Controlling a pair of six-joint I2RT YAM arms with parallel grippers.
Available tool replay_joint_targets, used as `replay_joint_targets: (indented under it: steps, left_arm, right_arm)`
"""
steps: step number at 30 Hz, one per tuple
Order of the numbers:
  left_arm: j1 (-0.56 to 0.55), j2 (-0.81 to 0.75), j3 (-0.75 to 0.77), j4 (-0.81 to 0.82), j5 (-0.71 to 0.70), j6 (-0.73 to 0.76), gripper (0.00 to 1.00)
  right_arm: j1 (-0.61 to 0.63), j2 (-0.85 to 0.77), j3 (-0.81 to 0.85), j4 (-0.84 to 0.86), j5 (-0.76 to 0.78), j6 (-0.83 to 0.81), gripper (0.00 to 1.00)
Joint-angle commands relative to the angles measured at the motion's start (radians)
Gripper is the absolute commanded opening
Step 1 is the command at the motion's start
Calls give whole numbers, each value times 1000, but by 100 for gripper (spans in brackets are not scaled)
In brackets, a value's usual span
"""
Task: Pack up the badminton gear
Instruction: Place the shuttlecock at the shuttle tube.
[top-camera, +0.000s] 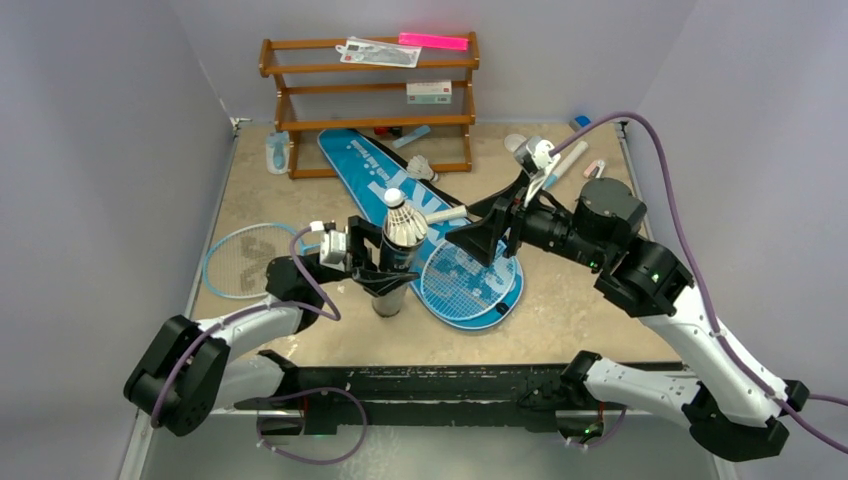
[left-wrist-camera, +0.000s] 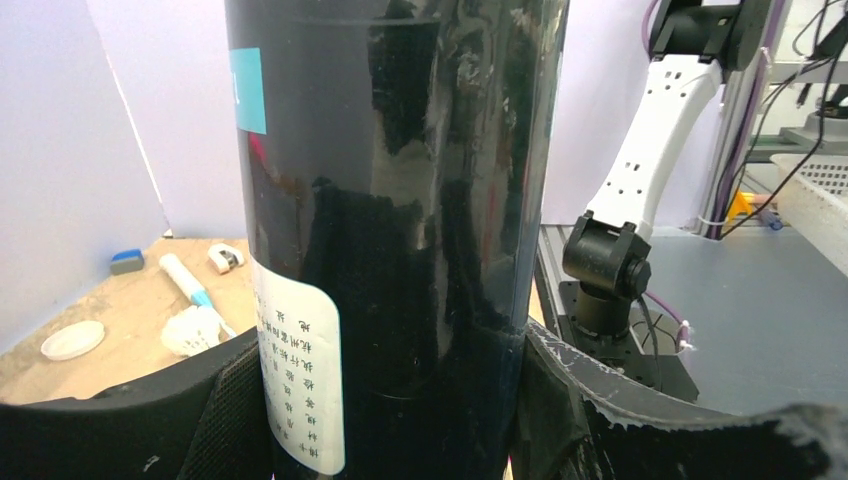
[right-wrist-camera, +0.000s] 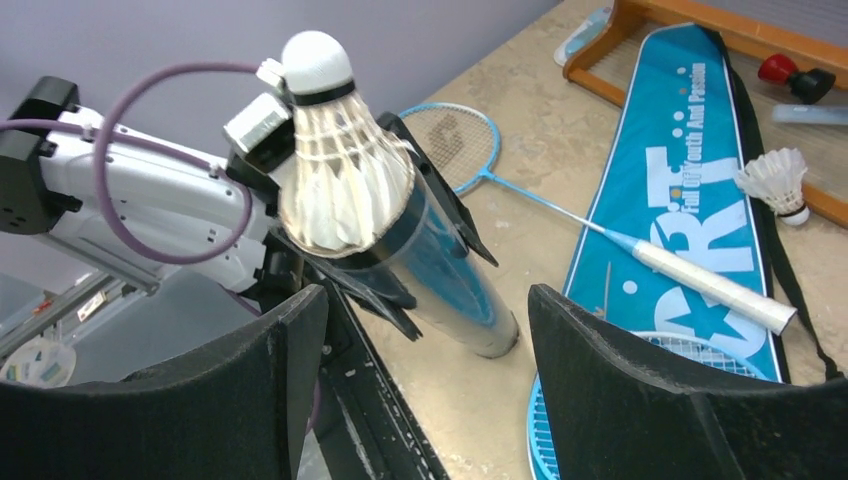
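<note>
The black cylinder tube (top-camera: 397, 262) stands upright on the table, and my left gripper (top-camera: 385, 268) is shut around its body; the tube fills the left wrist view (left-wrist-camera: 400, 230). A white feather shuttlecock (top-camera: 398, 215) sits in its open top, cork end up (right-wrist-camera: 335, 160). My right gripper (top-camera: 488, 238) is open and empty just right of the tube top. The blue SPORT bag (top-camera: 375, 170) lies flat; one light-blue racket (top-camera: 470, 275) lies on it, another (top-camera: 245, 260) on the table at left. A second shuttlecock (top-camera: 421, 167) rests beside the bag.
The brown wooden rack (top-camera: 370, 100) stands at the back with small items on its tiers. A pale-blue bottle (top-camera: 277, 152) lies left of it. A white cap (top-camera: 515, 142), a racket's handle and small clips lie at the back right.
</note>
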Motion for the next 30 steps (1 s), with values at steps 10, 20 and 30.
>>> replay_joint_targets:
  steps: [10, 20, 30]
  left_arm:
    - [-28, 115, -57, 289, -100, 24, 27]
    - [-27, 71, -57, 217, -83, 43, 28]
    - [-28, 55, -51, 187, -78, 49, 28]
  right_arm:
    - [1, 46, 123, -40, 22, -43, 73]
    - [1, 119, 176, -39, -35, -56, 40]
    - [3, 183, 232, -37, -115, -65, 0]
